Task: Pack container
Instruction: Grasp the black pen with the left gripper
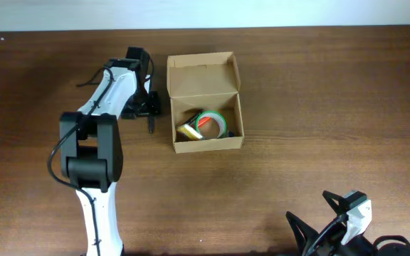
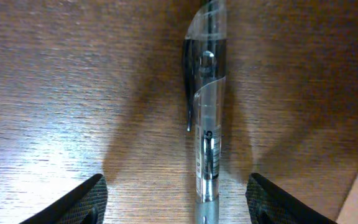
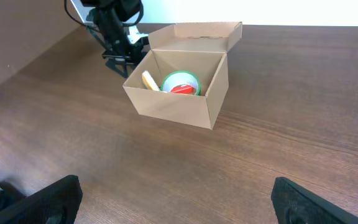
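Container [image 1: 208, 144] flap up | left gripper [image 2: 176, 186] spread, straddling pen [image 2: 209, 124], not touching

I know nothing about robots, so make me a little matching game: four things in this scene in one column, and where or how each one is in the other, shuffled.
Things
1. clear pen
2. green tape roll
3. cardboard box
4. right gripper

Places and states
A. open, holding nothing, away from the box
B. lying on the table between the left gripper's fingers
C. flap lid standing open
D. inside the box

Pairs: 1-B, 2-D, 3-C, 4-A
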### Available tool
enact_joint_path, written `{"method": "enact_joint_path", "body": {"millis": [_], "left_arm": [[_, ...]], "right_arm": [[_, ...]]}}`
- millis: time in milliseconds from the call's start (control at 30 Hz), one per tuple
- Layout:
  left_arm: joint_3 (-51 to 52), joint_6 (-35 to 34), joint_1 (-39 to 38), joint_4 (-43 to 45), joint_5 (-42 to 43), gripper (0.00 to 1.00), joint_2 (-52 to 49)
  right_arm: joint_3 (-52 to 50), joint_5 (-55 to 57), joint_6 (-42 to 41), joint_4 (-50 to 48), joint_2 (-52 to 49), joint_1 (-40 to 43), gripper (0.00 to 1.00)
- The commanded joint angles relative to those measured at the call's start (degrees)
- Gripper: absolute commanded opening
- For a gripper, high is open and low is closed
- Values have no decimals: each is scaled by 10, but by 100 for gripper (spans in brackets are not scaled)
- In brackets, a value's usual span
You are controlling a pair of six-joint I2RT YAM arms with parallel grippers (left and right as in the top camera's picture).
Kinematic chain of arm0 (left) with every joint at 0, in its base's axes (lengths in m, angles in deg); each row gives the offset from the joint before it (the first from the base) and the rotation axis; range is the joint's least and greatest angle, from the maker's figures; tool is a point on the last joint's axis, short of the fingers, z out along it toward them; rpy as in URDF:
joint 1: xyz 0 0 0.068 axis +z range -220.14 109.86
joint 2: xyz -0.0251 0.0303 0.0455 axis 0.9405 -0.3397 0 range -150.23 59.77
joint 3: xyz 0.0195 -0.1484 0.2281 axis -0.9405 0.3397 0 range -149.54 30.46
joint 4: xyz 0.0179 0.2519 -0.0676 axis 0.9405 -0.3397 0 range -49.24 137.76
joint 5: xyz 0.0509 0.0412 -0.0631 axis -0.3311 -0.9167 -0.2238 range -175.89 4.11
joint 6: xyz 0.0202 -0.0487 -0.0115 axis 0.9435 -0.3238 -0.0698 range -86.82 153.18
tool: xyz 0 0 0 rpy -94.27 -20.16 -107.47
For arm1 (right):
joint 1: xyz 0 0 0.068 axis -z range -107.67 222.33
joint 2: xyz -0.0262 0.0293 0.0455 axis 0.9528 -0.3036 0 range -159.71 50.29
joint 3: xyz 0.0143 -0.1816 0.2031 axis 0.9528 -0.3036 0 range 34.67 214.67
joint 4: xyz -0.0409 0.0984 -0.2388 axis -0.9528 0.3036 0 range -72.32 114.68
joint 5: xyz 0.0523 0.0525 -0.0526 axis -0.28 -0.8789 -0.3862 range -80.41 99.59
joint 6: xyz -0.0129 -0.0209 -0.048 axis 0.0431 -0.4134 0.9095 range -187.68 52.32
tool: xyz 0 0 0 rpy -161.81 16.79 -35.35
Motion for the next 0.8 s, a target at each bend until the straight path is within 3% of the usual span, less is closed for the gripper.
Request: {"method": "enact_joint_path", "body": {"millis": [0,100,233,433,767], "left_arm": [[-10,-1,2,-6,7,70,-21],[-10,-1,2,-13,7,59,-31],[-10,-1,2,-19,7,31,-34],[-12,-1,2,-22,7,1,-34],[-111,-1,2,-87,6,2,-34]], "right_arm": [[-2,-1,-4,-2,4,-3,99],[-2,-1,-4,-2,4,-3,99],[-2,-1,-4,-2,4,-3,99],[-2,-1,-4,-2,4,-3,99],[-2,-1,-4,-2,4,-3,99]]}}
